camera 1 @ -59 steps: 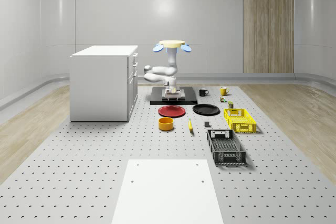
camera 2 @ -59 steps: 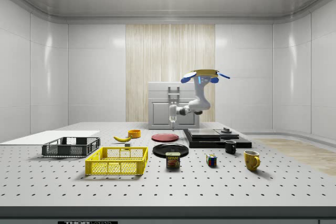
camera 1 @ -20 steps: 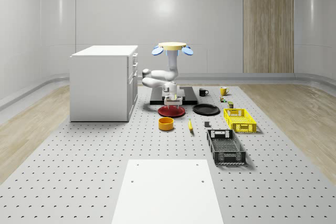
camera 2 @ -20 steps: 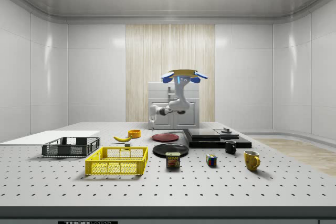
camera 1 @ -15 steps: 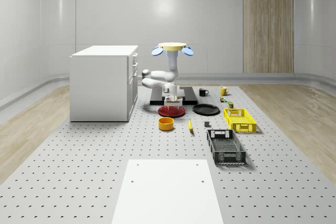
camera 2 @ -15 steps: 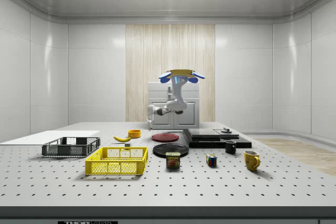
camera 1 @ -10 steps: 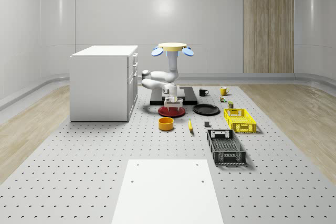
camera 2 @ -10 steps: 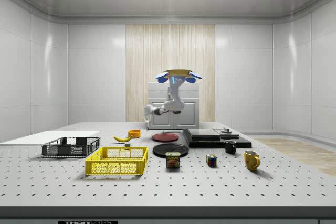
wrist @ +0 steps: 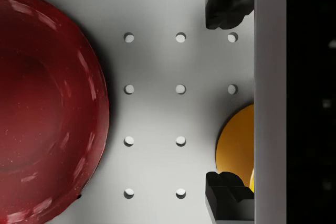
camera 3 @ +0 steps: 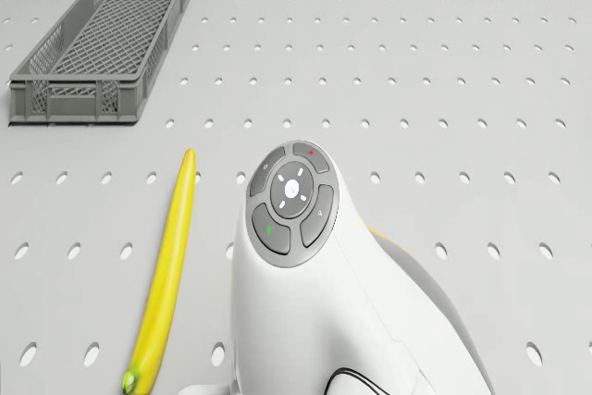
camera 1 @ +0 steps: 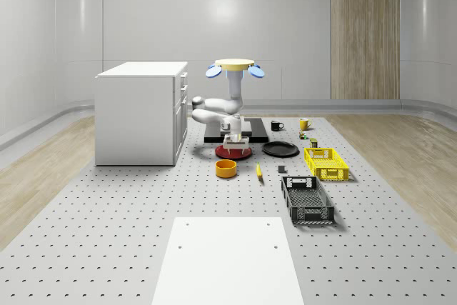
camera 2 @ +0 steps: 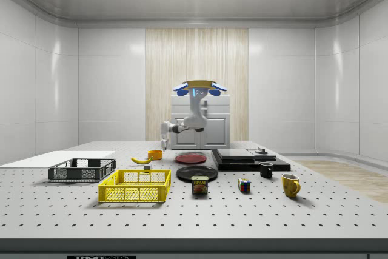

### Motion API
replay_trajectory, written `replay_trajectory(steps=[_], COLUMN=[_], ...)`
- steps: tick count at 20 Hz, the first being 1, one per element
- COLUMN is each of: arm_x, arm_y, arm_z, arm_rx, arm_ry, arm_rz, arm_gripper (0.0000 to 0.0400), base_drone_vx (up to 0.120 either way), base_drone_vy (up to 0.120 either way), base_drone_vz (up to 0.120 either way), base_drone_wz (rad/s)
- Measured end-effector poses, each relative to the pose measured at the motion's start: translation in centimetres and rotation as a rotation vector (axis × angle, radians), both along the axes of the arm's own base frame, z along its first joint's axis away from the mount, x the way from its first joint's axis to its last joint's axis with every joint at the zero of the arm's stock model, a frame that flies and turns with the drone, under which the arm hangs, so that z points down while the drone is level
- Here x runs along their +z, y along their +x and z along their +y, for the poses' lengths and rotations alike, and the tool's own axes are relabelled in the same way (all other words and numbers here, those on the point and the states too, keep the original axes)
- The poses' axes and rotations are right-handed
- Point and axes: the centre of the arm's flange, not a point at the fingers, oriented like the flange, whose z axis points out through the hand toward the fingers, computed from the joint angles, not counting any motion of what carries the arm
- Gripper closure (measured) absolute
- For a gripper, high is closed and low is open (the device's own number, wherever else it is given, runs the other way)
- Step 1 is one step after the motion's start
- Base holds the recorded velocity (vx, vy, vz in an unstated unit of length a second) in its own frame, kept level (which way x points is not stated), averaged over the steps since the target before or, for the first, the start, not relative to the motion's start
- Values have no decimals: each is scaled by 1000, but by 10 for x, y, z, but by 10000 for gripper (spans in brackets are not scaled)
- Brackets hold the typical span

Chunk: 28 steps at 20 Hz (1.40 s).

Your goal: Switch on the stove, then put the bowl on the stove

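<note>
Drifted off the stove toward the bowl, hovering just past the red plate. Gripper spread wide, empty. Bowl beside banana; likely light, rigid, best pinched at rim.

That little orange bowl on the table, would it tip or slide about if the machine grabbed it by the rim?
The orange bowl looks low and wide with straight walls, so it probably sits steady and resists tipping. It seems rigid and empty, likely light. Its glossy wall may be a little slippery for the end effector, whose fingers stand open above the table.
</note>
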Motion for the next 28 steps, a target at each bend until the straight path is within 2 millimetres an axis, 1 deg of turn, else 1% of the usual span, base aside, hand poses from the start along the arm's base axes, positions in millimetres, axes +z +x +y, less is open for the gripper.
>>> replay_trajectory(steps=[17, 22, 28], arm_x=[0, 1, 16], arm_y=[0, 0, 0], arm_z=[0, -4, -6], arm_rx=[0, 0, 0], arm_ry=[0, 0, 0], arm_rz=[0, 0, 0], arm_gripper=[0, 0, 0], base_drone_vx=[118, 0, 0], base_drone_vy=[0, 0, 0], base_drone_vz=[0, 0, 0], base_drone_wz=[0, 0, 0])
